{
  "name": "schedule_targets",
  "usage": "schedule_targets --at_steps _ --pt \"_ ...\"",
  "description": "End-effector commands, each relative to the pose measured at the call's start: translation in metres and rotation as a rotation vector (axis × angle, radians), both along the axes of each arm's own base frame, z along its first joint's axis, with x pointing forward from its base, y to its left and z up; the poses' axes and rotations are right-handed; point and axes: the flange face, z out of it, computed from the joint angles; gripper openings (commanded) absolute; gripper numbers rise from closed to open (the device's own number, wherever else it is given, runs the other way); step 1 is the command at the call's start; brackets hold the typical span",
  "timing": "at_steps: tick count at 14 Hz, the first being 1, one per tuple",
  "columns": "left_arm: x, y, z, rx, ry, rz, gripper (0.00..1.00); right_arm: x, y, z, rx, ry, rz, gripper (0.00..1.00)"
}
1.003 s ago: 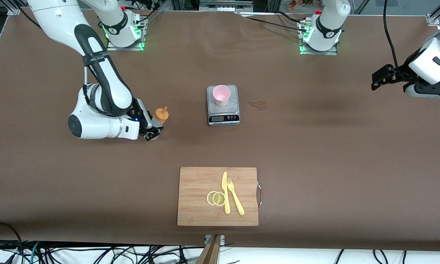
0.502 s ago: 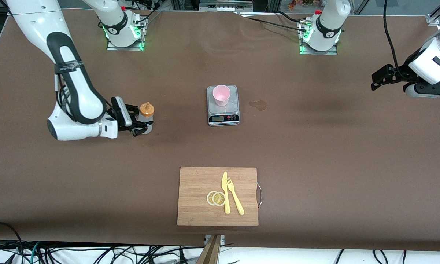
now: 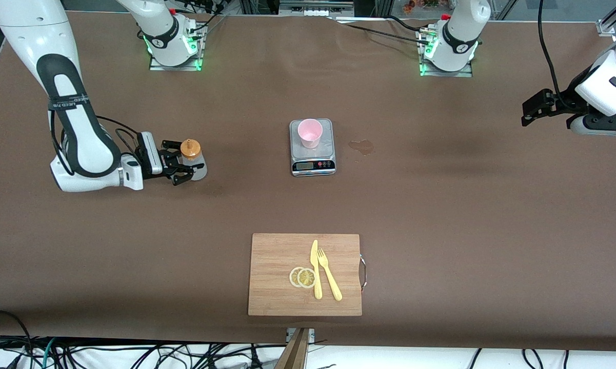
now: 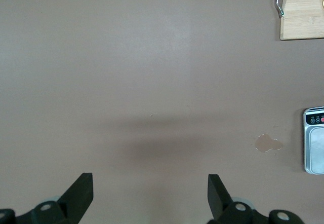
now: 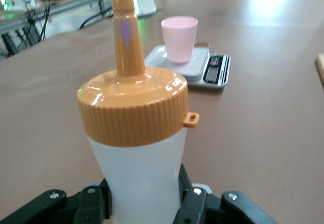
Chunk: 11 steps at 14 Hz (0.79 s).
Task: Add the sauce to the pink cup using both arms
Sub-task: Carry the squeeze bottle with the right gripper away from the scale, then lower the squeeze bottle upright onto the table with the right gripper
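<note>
1. I see the sauce bottle (image 3: 192, 162) upright between the right gripper (image 3: 180, 167) fingers, which clasp its body, toward the right arm's end from the scale (image 3: 312, 154).
2. The pink cup (image 3: 310, 132) stands on that scale.
3. The left gripper (image 4: 150, 196) waits, fingers wide.

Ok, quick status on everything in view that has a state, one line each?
sauce: upright, capped, held above the table.
right gripper: shut on the sauce's body.
pink cup: upright on the scale; no sauce visible inside.
left gripper: open, waiting above bare table at its own end.
</note>
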Motion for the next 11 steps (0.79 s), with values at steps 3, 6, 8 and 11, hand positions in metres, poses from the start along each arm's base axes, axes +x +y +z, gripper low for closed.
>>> schedule_targets --at_steps 3,6,8,11 --pt "0.000 0.002 0.007 0.035 0.004 -0.015 1.00 -0.014 -0.008 -0.019 0.105 0.023 -0.037 0.48" --pt "0.000 0.002 0.007 0.035 0.004 -0.015 1.00 -0.021 -0.011 -0.033 0.165 0.012 -0.058 0.48" --pt "0.000 0.002 0.007 0.035 0.006 -0.015 1.00 -0.023 -0.017 -0.034 0.177 0.016 -0.064 0.48" --pt "0.000 0.002 0.006 0.035 0.012 -0.014 1.00 -0.024 -0.028 -0.039 0.197 0.000 -0.076 0.48"
